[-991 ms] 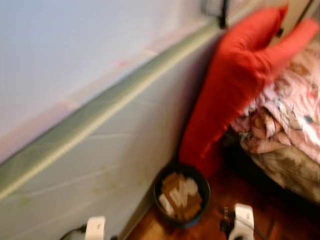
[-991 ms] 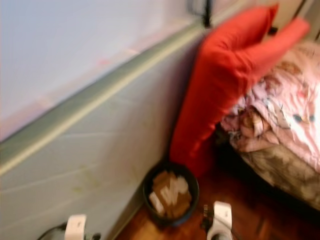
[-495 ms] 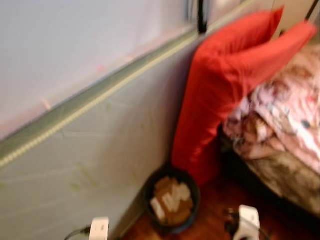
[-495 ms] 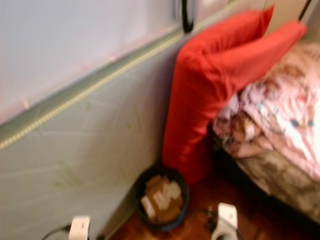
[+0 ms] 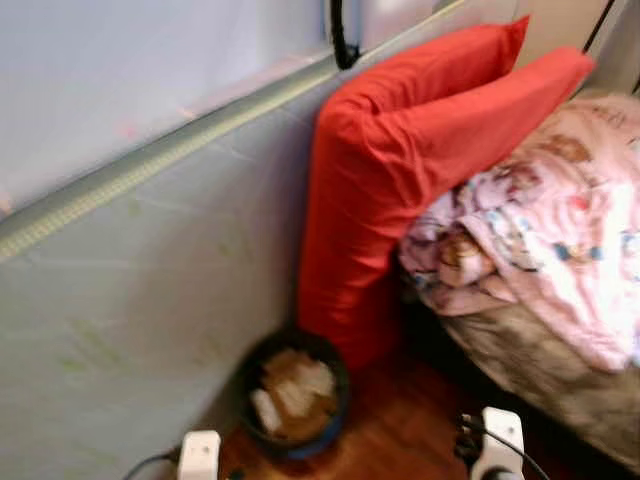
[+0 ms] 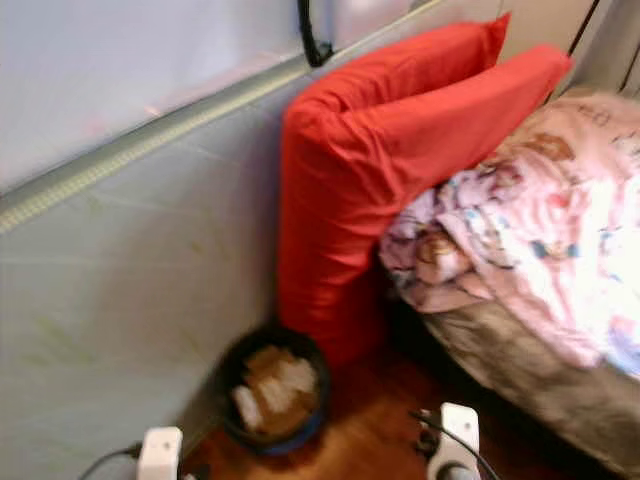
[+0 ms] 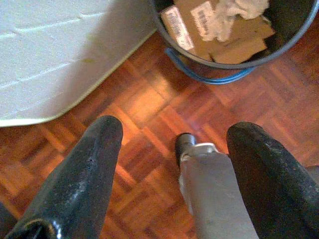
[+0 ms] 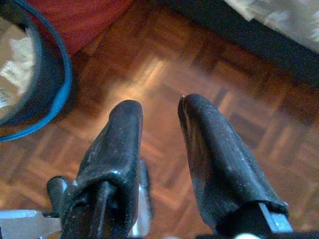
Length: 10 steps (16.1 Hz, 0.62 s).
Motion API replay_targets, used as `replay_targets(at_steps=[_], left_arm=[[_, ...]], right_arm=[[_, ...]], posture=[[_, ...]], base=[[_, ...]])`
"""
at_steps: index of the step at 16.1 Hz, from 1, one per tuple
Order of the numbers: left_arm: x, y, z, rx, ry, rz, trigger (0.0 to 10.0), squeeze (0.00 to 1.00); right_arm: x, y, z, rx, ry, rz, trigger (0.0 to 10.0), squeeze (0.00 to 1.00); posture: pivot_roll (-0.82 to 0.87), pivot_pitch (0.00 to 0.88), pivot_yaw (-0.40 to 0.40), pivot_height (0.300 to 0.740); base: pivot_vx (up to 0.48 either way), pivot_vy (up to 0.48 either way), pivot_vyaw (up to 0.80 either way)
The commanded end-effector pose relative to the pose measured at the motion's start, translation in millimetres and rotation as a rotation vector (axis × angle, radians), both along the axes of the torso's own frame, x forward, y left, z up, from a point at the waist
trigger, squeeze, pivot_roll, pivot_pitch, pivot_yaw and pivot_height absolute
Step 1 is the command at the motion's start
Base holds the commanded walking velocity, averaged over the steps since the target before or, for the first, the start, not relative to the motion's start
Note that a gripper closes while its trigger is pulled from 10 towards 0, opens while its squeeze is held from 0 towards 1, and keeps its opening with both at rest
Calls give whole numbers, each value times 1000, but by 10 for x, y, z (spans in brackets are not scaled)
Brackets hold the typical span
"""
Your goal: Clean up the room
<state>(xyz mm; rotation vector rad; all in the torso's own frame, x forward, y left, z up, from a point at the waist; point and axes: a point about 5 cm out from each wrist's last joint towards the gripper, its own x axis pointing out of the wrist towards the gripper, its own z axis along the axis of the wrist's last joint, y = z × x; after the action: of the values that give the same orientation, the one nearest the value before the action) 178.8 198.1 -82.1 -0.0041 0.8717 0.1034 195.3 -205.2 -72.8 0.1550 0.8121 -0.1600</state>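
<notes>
Both arms are held low, with the white wrist housings seen at the bottom edge of the head views. The left end effector (image 7: 169, 164) is pointed downward, its two black fingers (image 7: 82, 179) spread wide apart with nothing between them. The right end effector (image 8: 159, 149) is likewise pointed downward, its fingers (image 8: 214, 159) set apart by a narrow gap and holding nothing.
</notes>
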Motion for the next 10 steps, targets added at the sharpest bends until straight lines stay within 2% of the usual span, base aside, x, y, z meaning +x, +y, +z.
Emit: replay_targets(at_steps=[1, 6, 10], left_arm=[[50, 216, 46, 64, 56, -64, 10000, 0], [20, 203, 29, 55, 59, -55, 10000, 0], [-85, 240, -11, 57, 82, -45, 10000, 0]], right_arm=[[-185, -4, -77, 92, 6, -2, 10000, 0], [-174, -16, -69, 91, 2, -4, 10000, 0], [-170, -13, -67, 93, 0, -1, 10000, 0]], posture=[[-118, 0, 63, 740], [-119, 0, 59, 740], [-118, 0, 60, 740]], base=[[0, -368, 0], [0, -373, 0], [0, -372, 0]])
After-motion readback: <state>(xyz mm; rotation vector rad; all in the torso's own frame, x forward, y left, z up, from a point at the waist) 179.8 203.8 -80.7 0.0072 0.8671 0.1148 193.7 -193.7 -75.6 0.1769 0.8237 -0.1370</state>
